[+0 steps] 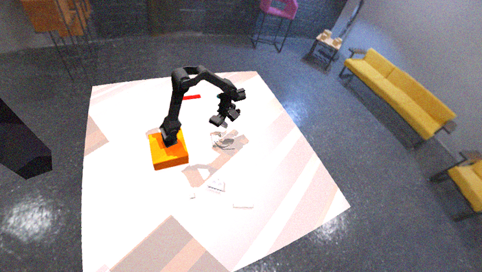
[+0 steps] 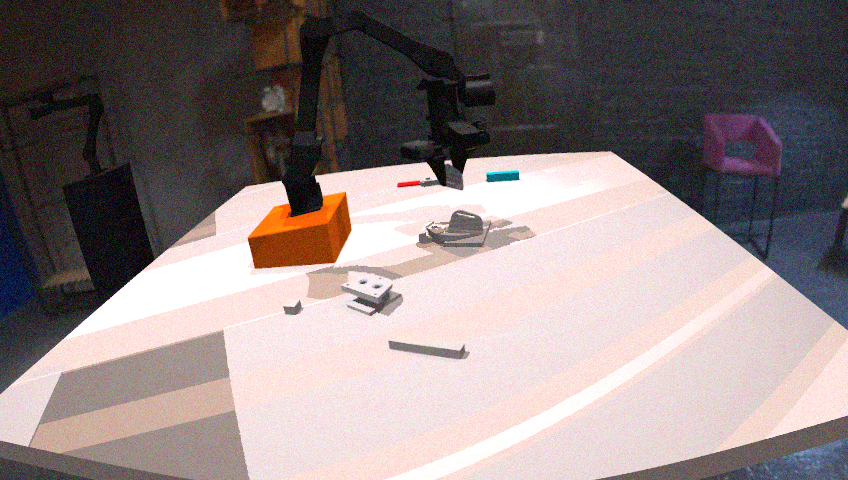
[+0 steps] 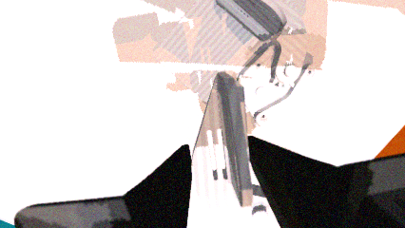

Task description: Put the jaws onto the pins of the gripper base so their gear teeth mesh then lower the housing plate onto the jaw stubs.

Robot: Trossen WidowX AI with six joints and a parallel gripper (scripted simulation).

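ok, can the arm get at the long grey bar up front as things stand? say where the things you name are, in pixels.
Probably not yet: its hand [image 1: 220,124] [image 2: 452,176] [image 3: 217,146] is shut on a grey piece [image 1: 225,125] [image 2: 455,180] [image 3: 234,135]. Nothing seems to cover the bar [image 1: 242,205] [image 2: 426,348], so with that set down, likely yes, reach permitting.

Grey jaw [image 1: 223,125] [image 2: 454,178] [image 3: 234,138] gripped between the fingers [image 1: 217,121] [image 2: 439,171].
Below them, the base [image 1: 217,137] [image 2: 467,242] [image 3: 273,97] bears another jaw [image 1: 227,140] [image 2: 465,223] [image 3: 252,18]; the holed plate [image 1: 216,185] [image 2: 368,287] lies well apart.

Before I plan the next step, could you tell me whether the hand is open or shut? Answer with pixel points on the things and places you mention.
Shut on a grey part [image 2: 454,177] [image 3: 234,138], which stands between its two black fingers.
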